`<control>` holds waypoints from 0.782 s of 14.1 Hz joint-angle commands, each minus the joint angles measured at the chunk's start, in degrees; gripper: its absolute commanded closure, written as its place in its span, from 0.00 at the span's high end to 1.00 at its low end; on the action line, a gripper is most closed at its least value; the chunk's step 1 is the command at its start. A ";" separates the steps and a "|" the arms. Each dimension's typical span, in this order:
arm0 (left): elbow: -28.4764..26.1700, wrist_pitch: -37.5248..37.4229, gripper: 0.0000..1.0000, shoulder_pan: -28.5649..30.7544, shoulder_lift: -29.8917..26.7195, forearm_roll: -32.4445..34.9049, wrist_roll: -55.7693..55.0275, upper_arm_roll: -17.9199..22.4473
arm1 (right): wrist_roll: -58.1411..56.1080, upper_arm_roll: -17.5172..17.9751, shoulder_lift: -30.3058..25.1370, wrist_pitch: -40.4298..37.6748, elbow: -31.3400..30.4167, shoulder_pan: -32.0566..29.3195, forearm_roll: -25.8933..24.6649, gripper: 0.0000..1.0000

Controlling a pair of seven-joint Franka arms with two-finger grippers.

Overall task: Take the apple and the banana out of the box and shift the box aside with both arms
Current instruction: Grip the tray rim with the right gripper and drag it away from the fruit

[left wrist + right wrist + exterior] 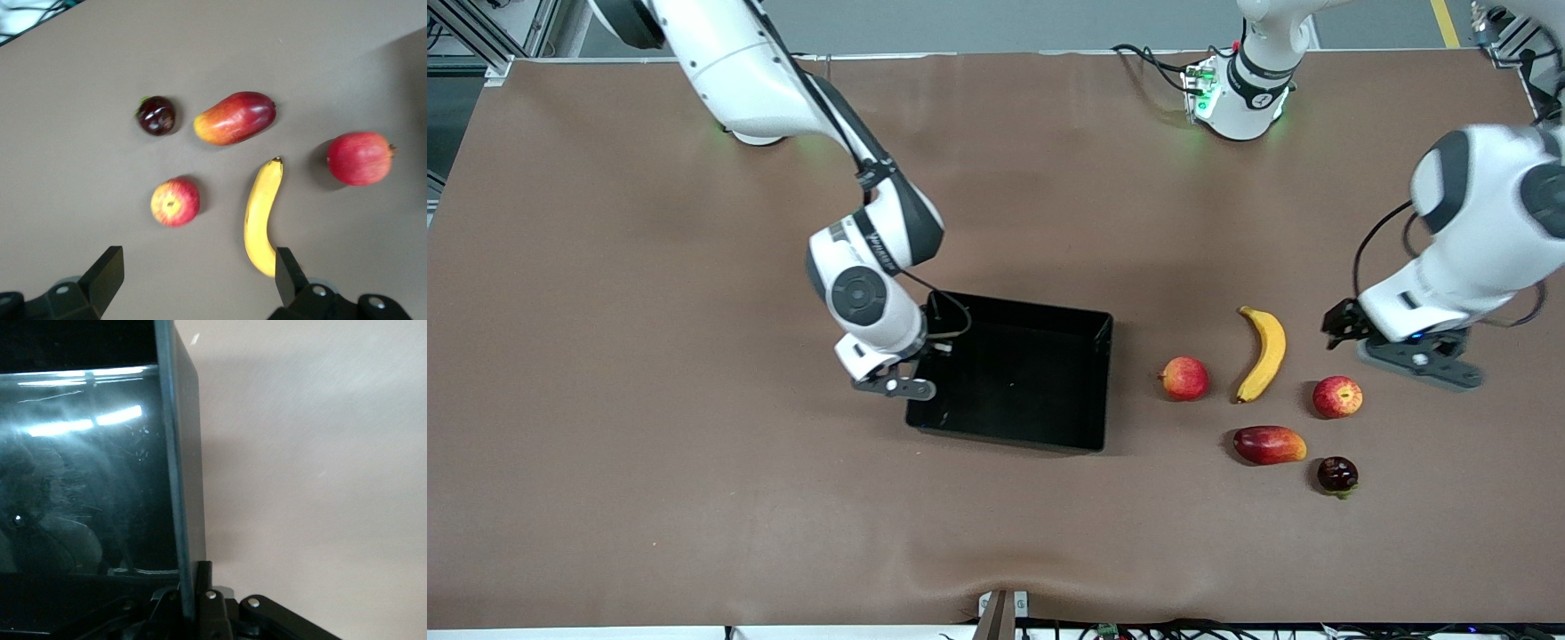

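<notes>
The black tray (1021,378) lies mid-table. My right gripper (914,380) is shut on the tray's wall at the right arm's end; in the right wrist view the wall (181,467) runs between my right gripper's (193,590) fingers. The yellow banana (1263,353) and the red apple with yellow streaks (1337,396) lie toward the left arm's end. My left gripper (1416,362) hangs open and empty above the table beside the apple. The left wrist view shows the apple (175,202) and the banana (262,217) past my left gripper's (199,261) spread fingertips.
A pinkish-red round fruit with a nub (1184,378) lies between the tray and the banana. A dark-red mango (1269,444) and a small dark fruit (1337,475) lie nearer to the front camera than the apple. The brown mat (694,462) covers the table.
</notes>
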 commanded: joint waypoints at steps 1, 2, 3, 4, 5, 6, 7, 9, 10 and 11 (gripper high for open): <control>9.52 -10.70 1.00 0.01 1.14 -0.91 -5.83 -1.37 | -7.83 0.79 -4.04 -3.18 -0.78 -7.93 0.27 0.00; 11.98 -13.69 1.00 0.09 1.05 -1.00 -6.80 -2.33 | -11.87 0.79 -4.22 -3.98 -0.87 -11.27 0.27 0.00; 14.44 -16.94 1.00 0.09 0.96 -1.00 -8.21 -2.77 | -16.26 0.79 -4.83 -4.42 -1.13 -14.96 0.27 0.00; 16.56 -19.67 1.00 0.18 0.61 -1.00 -9.70 -3.39 | -19.00 0.79 -5.01 -4.78 -1.65 -18.13 0.27 0.00; 18.49 -22.22 1.00 0.18 0.09 -1.09 -10.58 -3.74 | -20.51 0.71 -5.02 -4.78 -1.75 -21.03 0.01 0.00; 19.38 -24.16 1.00 0.27 -0.35 -1.00 -10.77 -4.09 | -21.91 0.36 -4.93 -4.26 -2.27 -23.93 -1.65 0.00; 19.91 -25.48 1.00 0.36 -1.66 -0.91 -10.33 -4.01 | -24.54 0.44 -4.75 -2.95 -2.71 -27.35 -3.49 0.00; 20.79 -27.24 1.00 0.62 -3.07 -1.00 -10.07 -4.01 | -31.13 0.53 -4.66 -2.49 -3.59 -32.99 -3.51 0.00; 21.06 -28.12 1.00 0.53 -4.30 -0.91 -9.89 -3.40 | -33.51 0.53 -4.84 -2.58 -4.38 -35.80 -3.51 0.00; 20.89 -28.31 1.00 0.01 -5.79 -0.91 -9.80 -3.13 | -36.84 0.53 -5.01 -2.67 -5.51 -38.26 -3.51 0.00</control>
